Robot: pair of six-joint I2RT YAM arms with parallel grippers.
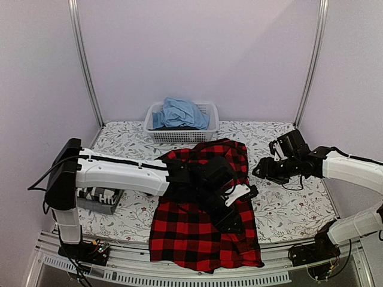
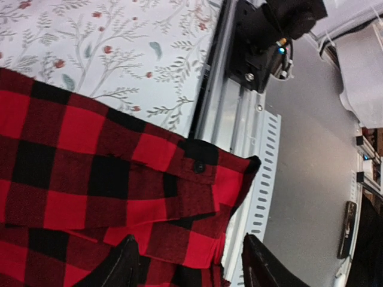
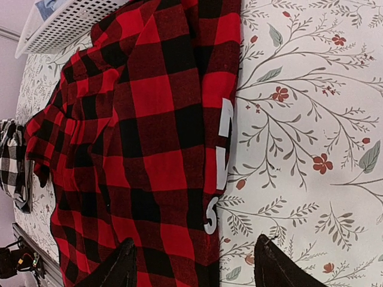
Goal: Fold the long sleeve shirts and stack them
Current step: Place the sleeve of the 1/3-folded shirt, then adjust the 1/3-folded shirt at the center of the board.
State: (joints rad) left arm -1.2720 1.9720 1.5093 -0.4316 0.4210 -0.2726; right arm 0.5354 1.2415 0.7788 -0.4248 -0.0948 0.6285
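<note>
Flannel shirt (image 1: 197,239) in red-and-black buffalo check lay spread down the middle of the floral counter (image 1: 287,209), its lower edge hanging over the near rail (image 2: 239,119). Much of its middle was hidden under the left arm (image 1: 119,173) stretched across it. White letters (image 3: 222,161) showed along one edge in the right wrist view. They could not be read, nor could I tell whether they sat on the flannel or on cloth beneath. A black-and-white check shirt (image 1: 99,198) lay mostly hidden behind the left arm. A buttoned cuff (image 2: 200,164) lay by the rail. The left jaws stood wide well above the flannel near that cuff, gripping nothing. The right jaws, also wide and empty, hung just beside the flannel's right edge.
</note>
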